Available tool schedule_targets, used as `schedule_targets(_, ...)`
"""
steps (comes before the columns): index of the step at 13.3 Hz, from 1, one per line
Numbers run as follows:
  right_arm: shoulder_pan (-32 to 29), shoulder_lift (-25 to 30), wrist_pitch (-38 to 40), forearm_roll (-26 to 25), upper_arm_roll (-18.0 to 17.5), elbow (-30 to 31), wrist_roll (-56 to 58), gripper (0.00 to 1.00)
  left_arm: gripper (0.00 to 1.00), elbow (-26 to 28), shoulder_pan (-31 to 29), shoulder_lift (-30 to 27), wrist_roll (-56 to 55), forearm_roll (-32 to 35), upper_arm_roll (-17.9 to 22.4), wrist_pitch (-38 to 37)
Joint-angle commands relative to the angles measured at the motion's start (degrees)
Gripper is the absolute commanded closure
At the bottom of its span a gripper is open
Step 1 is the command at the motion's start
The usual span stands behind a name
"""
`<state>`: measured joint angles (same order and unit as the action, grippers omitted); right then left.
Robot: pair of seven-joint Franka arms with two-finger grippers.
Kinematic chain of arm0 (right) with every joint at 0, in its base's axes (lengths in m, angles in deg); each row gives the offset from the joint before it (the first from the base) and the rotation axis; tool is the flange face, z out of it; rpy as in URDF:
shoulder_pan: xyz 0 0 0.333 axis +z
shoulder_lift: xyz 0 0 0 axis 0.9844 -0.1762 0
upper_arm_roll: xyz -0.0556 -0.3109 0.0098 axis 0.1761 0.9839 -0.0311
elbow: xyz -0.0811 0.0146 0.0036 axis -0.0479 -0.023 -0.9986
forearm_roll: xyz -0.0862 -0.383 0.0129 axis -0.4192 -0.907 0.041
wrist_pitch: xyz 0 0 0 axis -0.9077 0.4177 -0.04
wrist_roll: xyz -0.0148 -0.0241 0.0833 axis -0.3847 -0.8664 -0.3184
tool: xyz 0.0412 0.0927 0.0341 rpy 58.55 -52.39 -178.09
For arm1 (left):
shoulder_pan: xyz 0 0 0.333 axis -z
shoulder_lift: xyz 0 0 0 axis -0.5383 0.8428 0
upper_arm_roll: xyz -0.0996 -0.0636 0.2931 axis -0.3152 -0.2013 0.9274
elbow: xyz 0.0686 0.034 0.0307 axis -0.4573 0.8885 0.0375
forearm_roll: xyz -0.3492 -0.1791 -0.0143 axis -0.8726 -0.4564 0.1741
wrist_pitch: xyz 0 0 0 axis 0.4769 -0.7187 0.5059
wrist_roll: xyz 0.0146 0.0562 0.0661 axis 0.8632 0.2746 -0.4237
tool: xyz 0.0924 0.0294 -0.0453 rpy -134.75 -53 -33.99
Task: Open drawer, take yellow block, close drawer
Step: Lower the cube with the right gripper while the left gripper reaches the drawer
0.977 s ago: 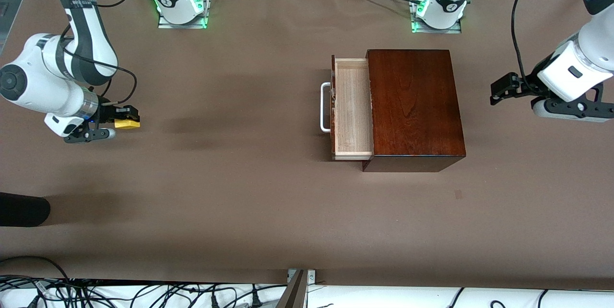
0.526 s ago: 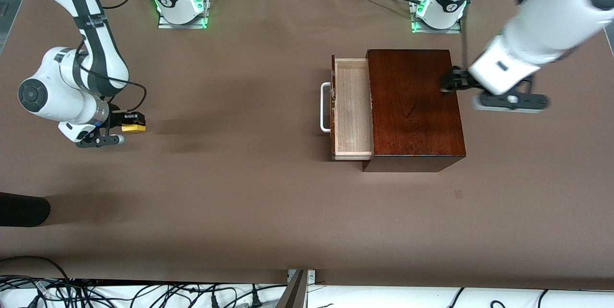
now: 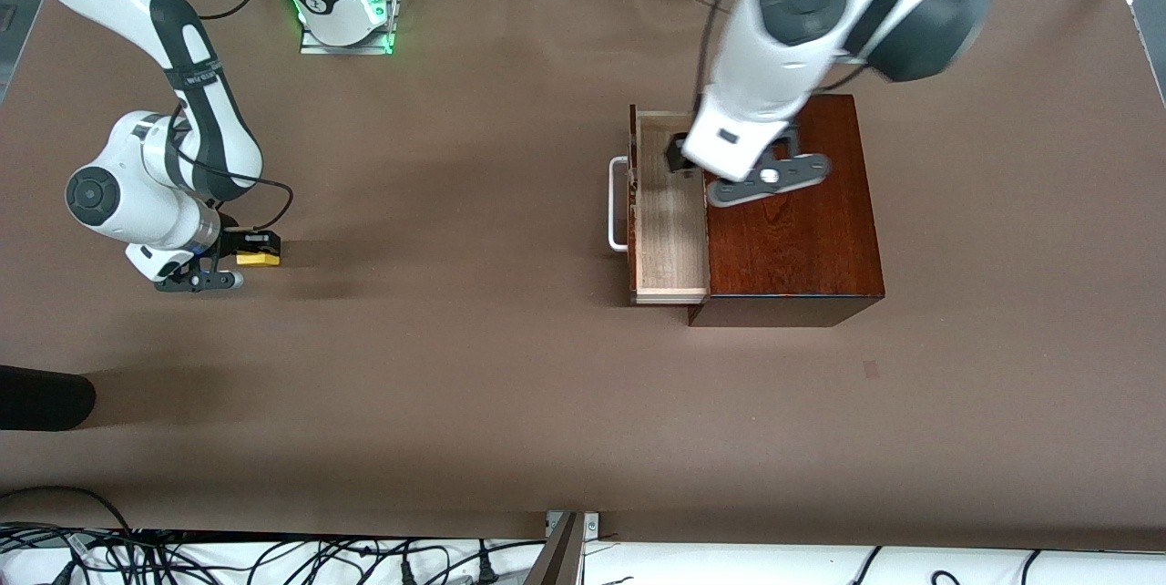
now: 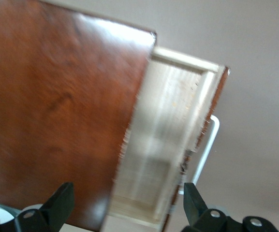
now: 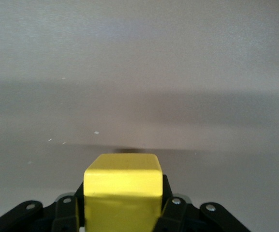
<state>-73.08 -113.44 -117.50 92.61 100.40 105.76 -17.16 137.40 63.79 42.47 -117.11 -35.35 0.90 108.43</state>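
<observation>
The drawer (image 3: 671,211) of the dark reddish-brown wooden box (image 3: 788,202) stands pulled out, its pale inside bare and its white handle (image 3: 618,204) toward the right arm's end. It also shows in the left wrist view (image 4: 166,140). My left gripper (image 3: 679,154) is open in the air over the drawer and the box's edge; its fingertips (image 4: 62,203) are wide apart. My right gripper (image 3: 244,250) is shut on the yellow block (image 3: 258,258) low over the table at the right arm's end. The yellow block (image 5: 123,191) fills the space between its fingers.
A black rounded object (image 3: 41,396) lies at the table's edge toward the right arm's end, nearer to the front camera. The arm bases (image 3: 342,11) stand along the table's top edge. Cables (image 3: 273,558) hang below the near edge.
My left arm has swung from the left arm's end of the table to over the box and open drawer. My right gripper has moved slightly lower and inward with the yellow block.
</observation>
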Motion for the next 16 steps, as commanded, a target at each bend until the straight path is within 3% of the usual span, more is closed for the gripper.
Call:
schedule_targets(1,-0.71,-1.23,-2.01,0.27,-0.56,-0.09,-0.46,0.68,0.0,-7.48,5.67,8.3,-12.61,0.76,0.37,1.25)
schedule_targets(4,-0.71,-2.2,-3.33,0.36,-0.56,-0.01,-0.46,0.67,0.0,-9.77,11.48,14.2,-27.13,0.76,0.28,5.74)
schedule_targets(5,-0.71,-2.29,-3.33,0.36,-0.56,-0.01,-0.55,0.56,0.0,-10.56,12.54,15.95,-30.57,0.68,0.02,6.98)
schedule_targets(6,-0.62,-2.29,-3.33,0.36,-0.56,-0.09,-0.55,0.11,0.0,-11.7,13.07,17.62,-33.04,0.15,-0.42,6.99)
schedule_targets(7,-0.62,-2.03,-2.9,0.36,-0.56,-0.09,-0.46,0.0,0.0,-12.32,13.42,18.95,-35.93,0.23,-1.82,7.16)
schedule_targets(9,0.08,-0.72,-0.45,0.36,-0.56,-1.58,-0.72,0.0,0.0,-12.42,13.34,20.62,-37.9,0.15,-2.27,8.04)
schedule_targets(10,0.69,0.34,4.53,0.27,-0.74,-3.85,-2.55,0.0,0.08,-12.33,13.34,21.15,-37.9,-0.03,-2.18,9.18)
schedule_targets(13,1.14,3.58,18.25,-1.3,-2.75,-10.71,-8.18,0.0,0.63,-10.75,12.2,21.68,-37.46,-0.38,-2.09,9.19)
schedule_targets(16,-0.44,9.55,25.39,-5.7,-6.79,-13.1,-11.71,0.0,1.0,-9.51,10.62,21.95,-36.15,0.41,-1.92,9.45)
